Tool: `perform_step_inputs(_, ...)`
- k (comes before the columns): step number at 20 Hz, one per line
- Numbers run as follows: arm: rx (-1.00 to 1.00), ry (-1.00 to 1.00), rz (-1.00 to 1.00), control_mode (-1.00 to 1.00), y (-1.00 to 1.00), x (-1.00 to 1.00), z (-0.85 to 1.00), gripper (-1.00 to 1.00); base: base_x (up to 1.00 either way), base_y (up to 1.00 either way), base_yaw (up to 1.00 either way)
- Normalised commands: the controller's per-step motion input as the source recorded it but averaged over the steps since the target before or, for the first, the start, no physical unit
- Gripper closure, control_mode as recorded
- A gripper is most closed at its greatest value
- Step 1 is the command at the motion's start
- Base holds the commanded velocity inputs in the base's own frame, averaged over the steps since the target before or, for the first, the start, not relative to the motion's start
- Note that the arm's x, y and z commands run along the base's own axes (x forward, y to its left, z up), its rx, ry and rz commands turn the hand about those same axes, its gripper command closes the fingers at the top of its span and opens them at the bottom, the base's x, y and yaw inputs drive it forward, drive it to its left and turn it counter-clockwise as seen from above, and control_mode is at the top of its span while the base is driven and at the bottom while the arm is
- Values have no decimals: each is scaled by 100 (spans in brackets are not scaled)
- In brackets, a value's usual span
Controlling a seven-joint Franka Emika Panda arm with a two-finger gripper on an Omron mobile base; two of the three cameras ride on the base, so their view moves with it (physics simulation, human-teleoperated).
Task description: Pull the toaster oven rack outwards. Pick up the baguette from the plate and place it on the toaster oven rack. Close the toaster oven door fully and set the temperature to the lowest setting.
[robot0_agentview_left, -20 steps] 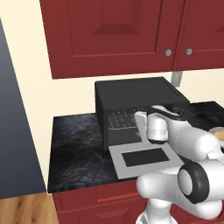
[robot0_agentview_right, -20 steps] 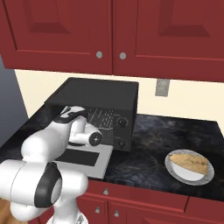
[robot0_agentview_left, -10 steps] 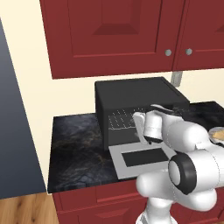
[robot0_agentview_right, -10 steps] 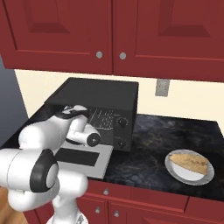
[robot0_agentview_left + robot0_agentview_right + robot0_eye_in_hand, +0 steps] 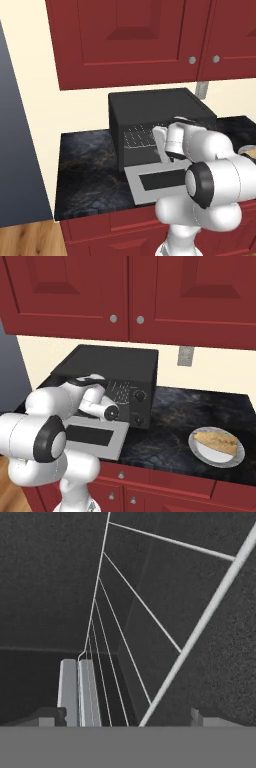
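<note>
From your left, the toaster oven (image 5: 160, 127) stands on the dark surface (image 5: 87, 170) with the toaster oven door (image 5: 160, 181) dropped flat and your tool (image 5: 161, 145) at the cavity mouth. The toaster oven rack (image 5: 150, 637) lies inside, its wires running deep ahead of the tool, so judge the pull as straight back over the door; whether the tool grips a wire or stands apart you cannot tell. Far right, the baguette (image 5: 216, 440) waits on its plate (image 5: 200, 452), well apart.
</note>
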Motion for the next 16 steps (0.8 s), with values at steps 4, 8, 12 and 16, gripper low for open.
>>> perform_step_inputs(4, 0, 0, 2, -100, 0, 17, 0, -100, 0, 0, 0)
perform_step_inputs(8, 0, 0, 0, -100, 1, 23, -6, -100, 0, 0, 0)
perform_step_inputs(12, 0, 0, 0, -100, 1, 13, -11, -100, 0, 0, 0)
perform_step_inputs(16, 0, 0, 0, -100, 0, 1, -13, -100, 0, 0, 0)
